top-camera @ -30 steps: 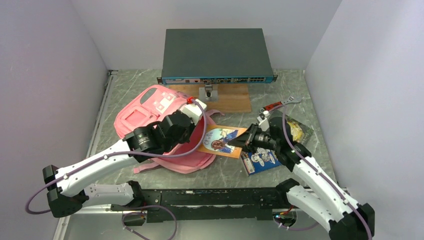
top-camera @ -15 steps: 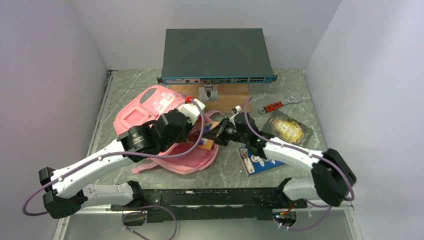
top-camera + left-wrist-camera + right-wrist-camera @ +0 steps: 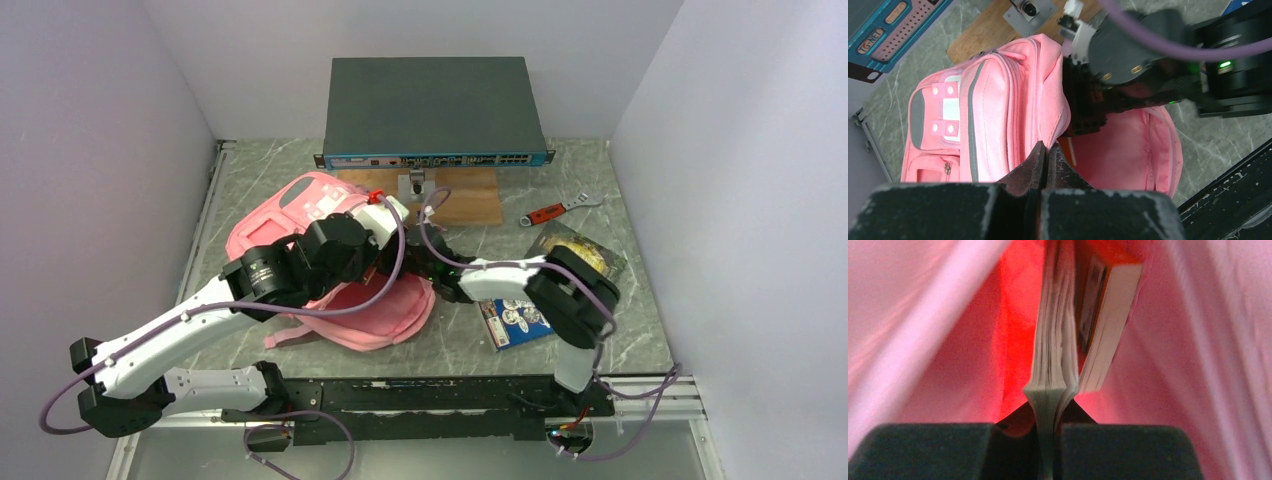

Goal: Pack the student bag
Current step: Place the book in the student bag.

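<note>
The pink student bag (image 3: pixel 280 225) lies left of centre on the table, its main opening facing right. My left gripper (image 3: pixel 1048 150) is shut on the bag's opening edge (image 3: pixel 1058 122) and holds the flap up. My right gripper (image 3: pixel 1050 407) is shut on an orange book (image 3: pixel 1053 340), pinching its pages, and sits inside the bag's pink lining (image 3: pixel 1198 365). From above, the right wrist (image 3: pixel 445 272) reaches into the opening and the book is hidden there. A second book (image 3: pixel 1108 325) lies beside the held one inside the bag.
A blue book (image 3: pixel 520 322) lies right of the bag, a snack packet (image 3: pixel 577 250) further right, and a red-handled wrench (image 3: pixel 558 208) behind it. A grey network switch (image 3: pixel 435 110) stands on a wooden board (image 3: pixel 470 200) at the back.
My right arm has swung left carrying the orange book from the open table into the bag's opening. My left gripper has kept hold of the bag's flap and shifted slightly left.
</note>
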Motion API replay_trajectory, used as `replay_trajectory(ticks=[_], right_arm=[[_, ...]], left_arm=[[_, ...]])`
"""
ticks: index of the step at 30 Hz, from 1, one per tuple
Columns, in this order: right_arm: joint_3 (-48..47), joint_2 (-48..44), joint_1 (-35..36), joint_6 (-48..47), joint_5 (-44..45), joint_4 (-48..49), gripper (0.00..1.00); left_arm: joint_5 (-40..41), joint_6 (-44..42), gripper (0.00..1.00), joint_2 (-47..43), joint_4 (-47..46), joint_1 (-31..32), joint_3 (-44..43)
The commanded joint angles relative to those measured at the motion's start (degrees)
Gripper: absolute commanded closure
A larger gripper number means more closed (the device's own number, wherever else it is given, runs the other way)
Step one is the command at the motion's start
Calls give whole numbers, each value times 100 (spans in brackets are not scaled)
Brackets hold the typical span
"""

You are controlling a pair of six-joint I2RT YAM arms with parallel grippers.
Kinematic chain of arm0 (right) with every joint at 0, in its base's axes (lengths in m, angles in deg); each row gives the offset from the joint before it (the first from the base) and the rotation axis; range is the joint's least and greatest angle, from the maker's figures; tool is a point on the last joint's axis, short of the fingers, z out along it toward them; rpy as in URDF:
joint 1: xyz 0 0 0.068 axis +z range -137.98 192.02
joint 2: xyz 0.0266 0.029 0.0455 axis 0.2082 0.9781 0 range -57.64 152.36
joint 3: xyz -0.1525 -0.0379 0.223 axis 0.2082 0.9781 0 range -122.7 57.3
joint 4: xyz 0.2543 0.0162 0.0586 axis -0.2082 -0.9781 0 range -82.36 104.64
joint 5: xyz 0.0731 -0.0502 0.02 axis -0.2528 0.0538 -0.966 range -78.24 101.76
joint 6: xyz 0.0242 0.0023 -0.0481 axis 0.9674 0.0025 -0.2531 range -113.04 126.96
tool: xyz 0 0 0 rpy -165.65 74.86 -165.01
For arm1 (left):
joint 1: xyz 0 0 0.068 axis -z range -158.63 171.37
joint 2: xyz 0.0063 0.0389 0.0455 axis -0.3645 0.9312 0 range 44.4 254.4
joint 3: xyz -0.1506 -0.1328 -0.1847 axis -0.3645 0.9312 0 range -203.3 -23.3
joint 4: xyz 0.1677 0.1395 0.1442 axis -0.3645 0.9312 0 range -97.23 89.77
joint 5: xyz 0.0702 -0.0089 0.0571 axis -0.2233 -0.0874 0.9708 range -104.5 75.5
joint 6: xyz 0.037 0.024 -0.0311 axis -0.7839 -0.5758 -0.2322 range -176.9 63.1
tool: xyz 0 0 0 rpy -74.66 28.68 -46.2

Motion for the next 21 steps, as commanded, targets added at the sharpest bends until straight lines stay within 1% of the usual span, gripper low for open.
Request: replay_trajectory(ticks=[1,2,3,4,5,9,11,13,14,21], right_arm=[[-777,832,117,134,793,786,88],[-796,1000,118,217,749,907,78],[-739,1114,110,367,679,1049,72],[-603,1141,110,422,621,1210,67],[-495,1107,110,423,584,1162,63],[-246,653,110,94,394,213,47],[-172,535,102,-55,163,-71,40],[-135,443,106,-248,-22,-352,35],[-83,392,109,-315,-86,-427,34],[394,4,110,-453,-102,-554,32]], left_arm=[[-79,-199,100,-148,-656,18,-556],[-71,-202,100,-156,-665,18,-553],[-68,-201,100,-164,-669,18,-543],[-61,-190,100,-172,-657,18,-535],[-64,-185,100,-187,-645,18,-525],[-96,-221,100,-283,-747,18,-341],[-94,-239,100,-297,-766,17,-297],[-77,-247,100,-290,-758,17,-290],[-61,-257,100,-289,-757,16,-287],[-123,-269,100,-246,-728,18,-289]])
